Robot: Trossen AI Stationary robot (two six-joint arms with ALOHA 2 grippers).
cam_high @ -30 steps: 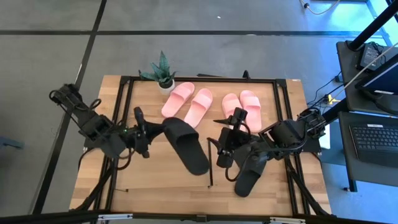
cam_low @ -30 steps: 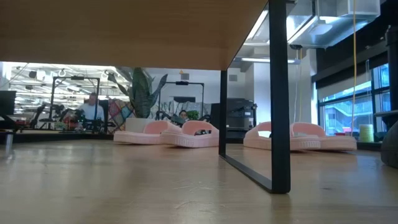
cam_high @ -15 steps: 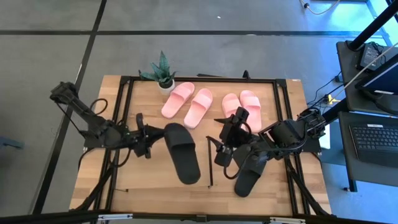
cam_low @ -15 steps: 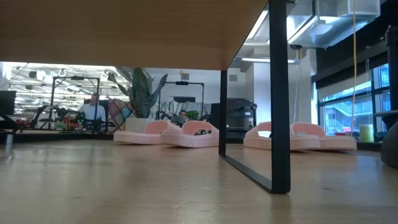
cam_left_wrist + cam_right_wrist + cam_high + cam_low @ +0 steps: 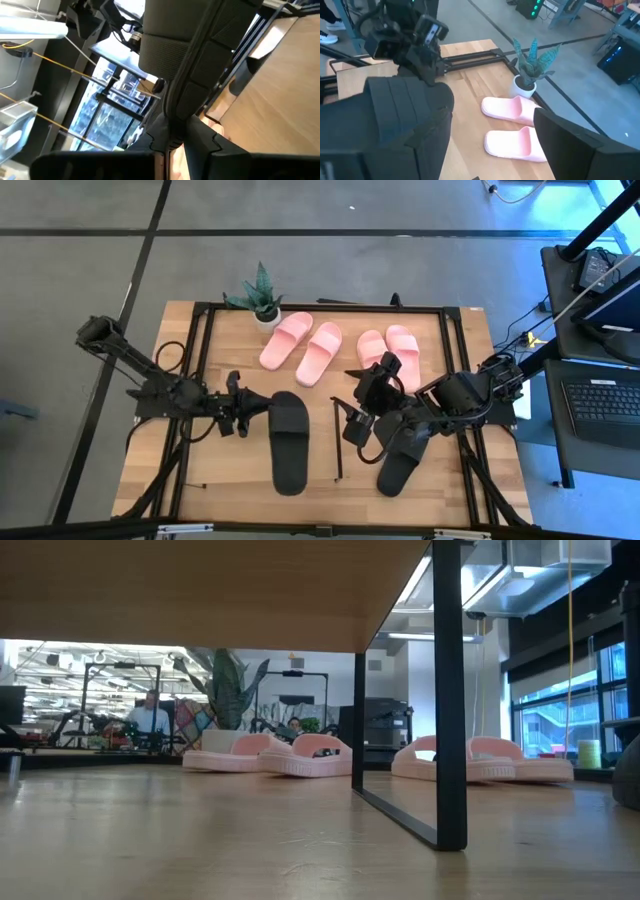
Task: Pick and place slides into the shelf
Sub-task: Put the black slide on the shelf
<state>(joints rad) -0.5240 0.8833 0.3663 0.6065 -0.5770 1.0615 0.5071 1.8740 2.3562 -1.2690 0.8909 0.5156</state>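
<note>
Overhead view: left gripper (image 5: 243, 406) has its fingers pinched nearly together on the toe-end edge of a black slide (image 5: 289, 442), which stretches away from the fingertips toward the table's near edge. Right gripper (image 5: 362, 408), over the table's middle-right, has fingers spread wide; a second black slide (image 5: 400, 465) lies below the right arm, just behind those fingers, and whether they touch anything can't be told. Two pink pairs lie at the far side: left pink pair (image 5: 302, 347) beyond the left fingers, right pink pair (image 5: 390, 352) just past the right gripper. Potted plant (image 5: 262, 298) stands next to the left pink pair. Thin black shelf frame (image 5: 336, 438) shows as a bar btwn. the two black slides.

Table-level view: shelf's wood board (image 5: 200, 585) spans the top, its black upright (image 5: 449, 690) standing on the tabletop (image 5: 250, 840). Both pink pairs sit beyond it, one (image 5: 268, 754) left of the upright, other (image 5: 485, 762) to its right. A person (image 5: 150, 718) sits far back in the room. No grippers seen here.

Left wrist view: left fingers (image 5: 200, 135) closed on the black slide (image 5: 185, 45), which fills the pic. ahead of them; bare tabletop (image 5: 280, 100) alongside.

Right wrist view: right fingers (image 5: 570, 145) wide apart, nothing clamped btwn. them. Past them lie one pink pair (image 5: 512, 127), the plant (image 5: 530, 67), and, nearer the camera, the left arm's gripper (image 5: 417, 42) on the black slide (image 5: 410, 110).
</note>
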